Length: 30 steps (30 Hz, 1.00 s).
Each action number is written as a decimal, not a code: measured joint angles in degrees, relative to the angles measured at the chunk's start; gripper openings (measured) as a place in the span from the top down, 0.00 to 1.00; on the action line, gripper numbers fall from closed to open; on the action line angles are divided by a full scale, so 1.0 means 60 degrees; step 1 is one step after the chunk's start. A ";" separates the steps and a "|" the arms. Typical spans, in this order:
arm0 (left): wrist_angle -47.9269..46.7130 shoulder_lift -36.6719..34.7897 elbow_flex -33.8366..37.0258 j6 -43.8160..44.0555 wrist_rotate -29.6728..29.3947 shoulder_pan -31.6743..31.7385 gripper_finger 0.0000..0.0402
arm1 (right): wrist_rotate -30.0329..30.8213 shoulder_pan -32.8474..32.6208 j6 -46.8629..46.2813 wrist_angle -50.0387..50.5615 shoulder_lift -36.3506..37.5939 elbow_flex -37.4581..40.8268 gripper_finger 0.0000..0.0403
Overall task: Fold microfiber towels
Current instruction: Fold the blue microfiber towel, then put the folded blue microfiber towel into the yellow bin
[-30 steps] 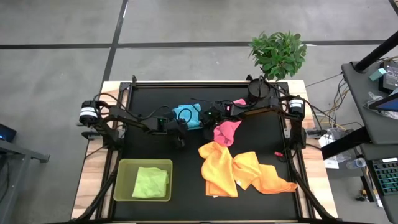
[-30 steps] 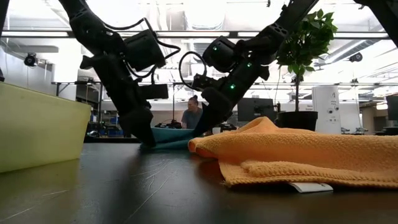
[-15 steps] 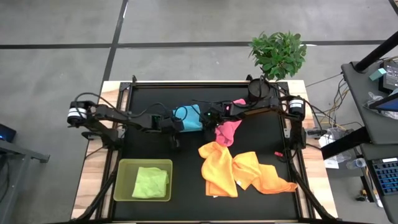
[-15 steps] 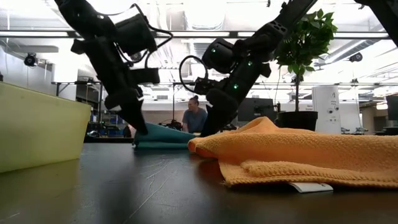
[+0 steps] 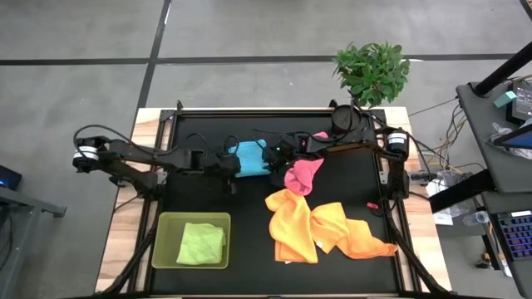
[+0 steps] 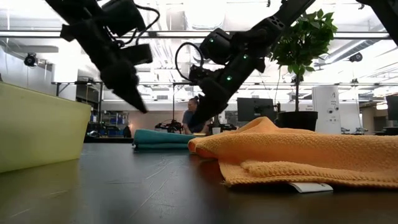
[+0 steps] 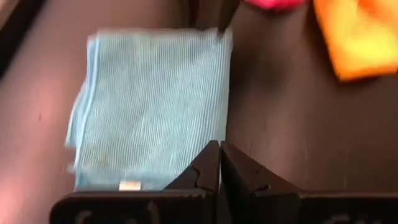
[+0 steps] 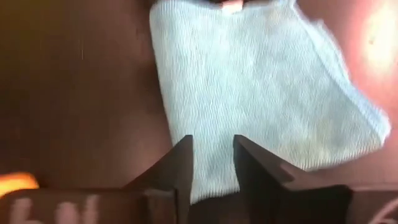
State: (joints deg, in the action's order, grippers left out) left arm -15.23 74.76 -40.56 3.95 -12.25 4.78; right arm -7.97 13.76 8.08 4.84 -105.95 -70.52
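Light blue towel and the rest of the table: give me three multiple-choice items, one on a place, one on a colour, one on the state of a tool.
1. Where does the lime green towel lie?
A. in the green tray
B. on the orange towels
C. under the plant

2. What colour is the towel crumpled between the light blue towel and the orange towels?
A. yellow
B. pink
C. white

3. How is the left tool?
A. shut, holding nothing
B. shut on the blue towel
C. wide open

Key: 1 A, the high view shows it inside the tray. 2 B, the pink towel lies there. 3 A, the left wrist view shows its fingers together, with the folded blue towel lying flat beyond them.
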 joint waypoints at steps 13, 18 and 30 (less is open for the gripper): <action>0.2158 0.1996 0.0893 -0.0067 -0.0015 0.0004 1.00 | 0.0006 0.0004 -0.0017 -0.1288 -0.1109 0.0050 0.98; 0.2188 0.2495 0.0845 0.0013 -0.0062 0.0004 1.00 | -0.0004 0.0004 -0.0084 -0.0933 -0.1247 0.0044 0.98; 0.0793 0.0585 0.0904 -0.0215 0.0354 0.0026 1.00 | 0.0087 0.0019 0.0075 -0.0431 -0.0524 0.0088 0.98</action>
State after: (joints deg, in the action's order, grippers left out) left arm -10.47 78.27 -35.14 2.67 -10.13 4.93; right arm -7.44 13.87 8.53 2.25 -109.09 -70.00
